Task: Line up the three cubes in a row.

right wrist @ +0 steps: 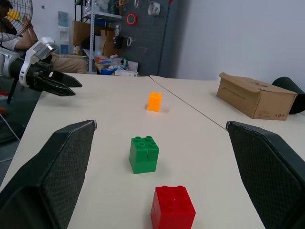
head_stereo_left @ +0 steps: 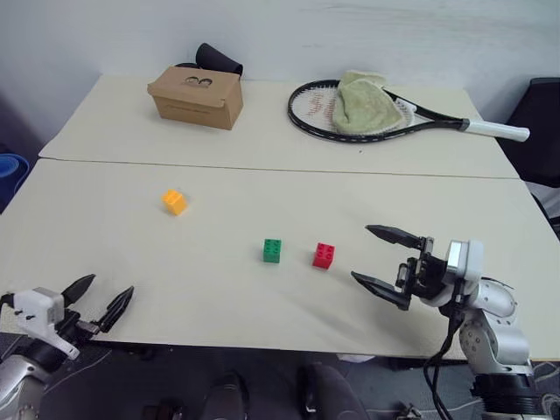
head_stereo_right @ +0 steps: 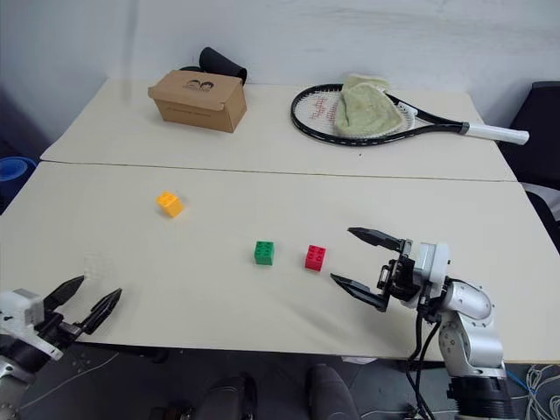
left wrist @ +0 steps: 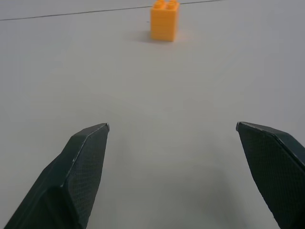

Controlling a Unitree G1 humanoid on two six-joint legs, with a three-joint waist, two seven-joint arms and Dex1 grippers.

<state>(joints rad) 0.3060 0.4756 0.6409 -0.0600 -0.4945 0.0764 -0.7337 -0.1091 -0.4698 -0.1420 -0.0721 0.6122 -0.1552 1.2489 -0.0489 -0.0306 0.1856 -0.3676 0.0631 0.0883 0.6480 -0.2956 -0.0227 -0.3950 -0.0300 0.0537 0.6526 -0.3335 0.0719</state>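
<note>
You're looking at a yellow-orange cube, a green cube and a red cube on a plain cream bench. Further back: a brown cardboard box, a black-framed racket and a pale green towel.

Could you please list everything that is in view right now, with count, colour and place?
Cubes: 3; yellow-orange toward the table's left, green and red side by side near the middle, apart from each other.
Table: 1, beige, with a seam across it.
Box: 1, brown cardboard, far left of the table.
Black thing: 1, behind the box; what it is cannot be told.
Racket: 1, black frame, white grip, far right of the table.
Cloth: 1, pale green, lying on the racket head.
Person: 1, seated in the room beyond the table, partly seen.
Left gripper: black fingers, open, empty, at the table's near left edge.
Right gripper: black fingers, open, empty, right of the red cube.
</note>
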